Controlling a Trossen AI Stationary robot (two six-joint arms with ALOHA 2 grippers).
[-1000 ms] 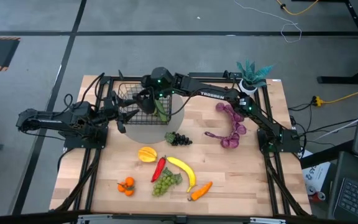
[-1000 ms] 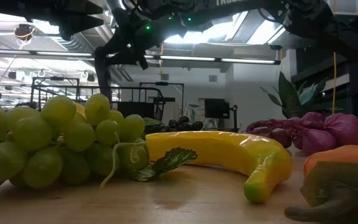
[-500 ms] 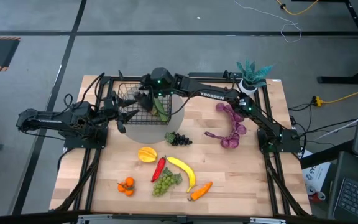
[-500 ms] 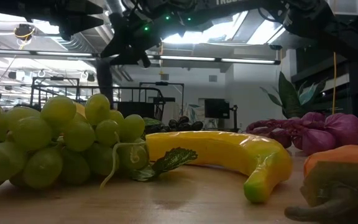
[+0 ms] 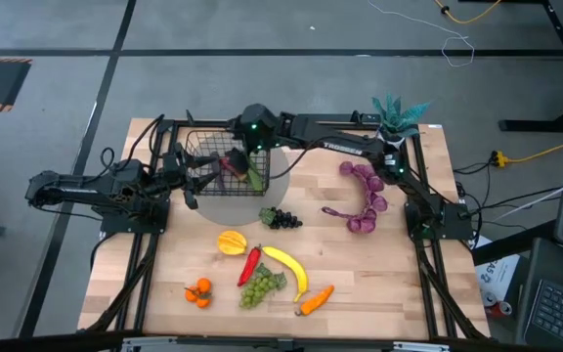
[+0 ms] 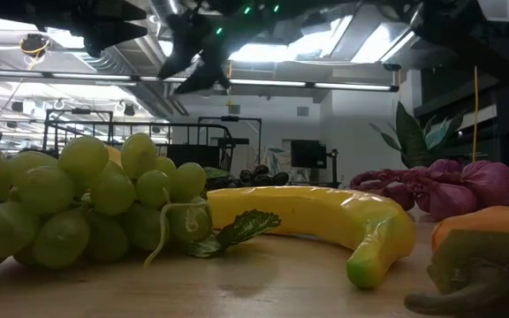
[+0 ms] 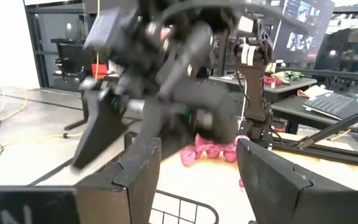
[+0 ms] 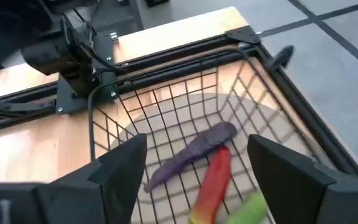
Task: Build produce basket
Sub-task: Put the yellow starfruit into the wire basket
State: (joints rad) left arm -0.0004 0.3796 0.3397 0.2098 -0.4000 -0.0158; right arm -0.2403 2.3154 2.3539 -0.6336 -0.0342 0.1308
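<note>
Basket (image 5: 225, 168) of black wire sits at the far left of the wooden table (image 5: 399, 274), on a pale round mat (image 5: 272, 191). Inside it lie a purple eggplant (image 8: 191, 154), a red chili (image 8: 213, 180) and a green piece just beside them. The right gripper (image 5: 235, 161) hangs over the basket with its fingers (image 8: 120, 168) spread apart and nothing between them, its arm reaching in from the right side across the far edge. The left gripper (image 5: 195, 176) is at the basket's left side, fingers (image 7: 138, 180) wide and holding nothing, pointing toward the right gripper close in front of it.

Near of the basket lie dark grapes (image 5: 281, 218), an orange half (image 5: 231, 242), another red chili (image 5: 250, 264), a banana (image 5: 288, 266), green grapes (image 5: 258, 287), small oranges (image 5: 198, 291) and an orange chili. A purple string of onions (image 5: 365, 198) lies to the right, with a potted plant (image 5: 396, 119) at the far right corner. The near right part of the table is bare.
</note>
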